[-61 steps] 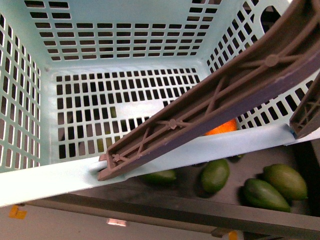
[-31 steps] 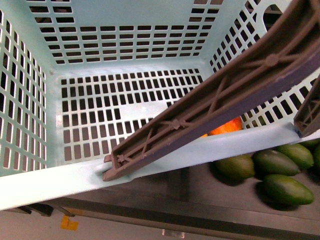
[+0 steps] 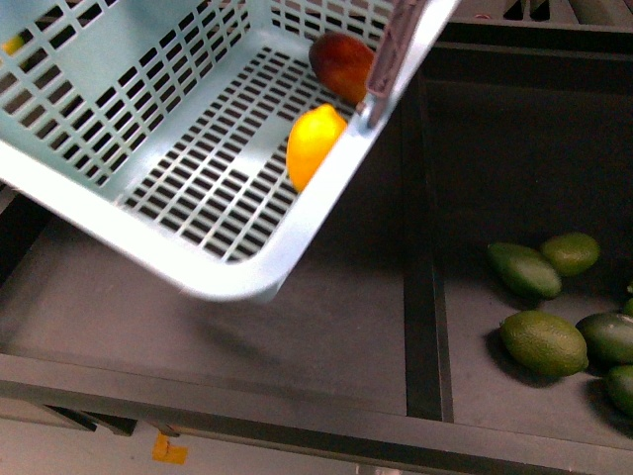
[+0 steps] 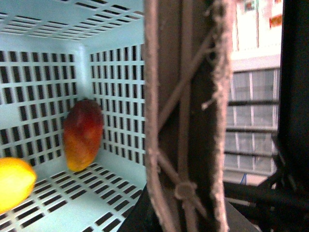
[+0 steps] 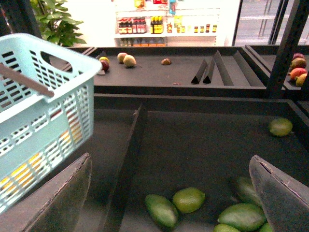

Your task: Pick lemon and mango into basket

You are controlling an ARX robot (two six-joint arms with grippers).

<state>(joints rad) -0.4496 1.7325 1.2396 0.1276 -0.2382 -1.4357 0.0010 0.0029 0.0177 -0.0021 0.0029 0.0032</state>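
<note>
smooth lemon (image 3: 313, 144), mango (image 3: 342, 61) in slotted basket (image 3: 198, 267).

Right end effector (image 5: 174, 193) — grey, rough-edged fingers (image 5: 63, 198)

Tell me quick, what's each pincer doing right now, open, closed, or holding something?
Left pincer: closed, holding the basket by its handle.
Right pincer: open, holding nothing.
</note>
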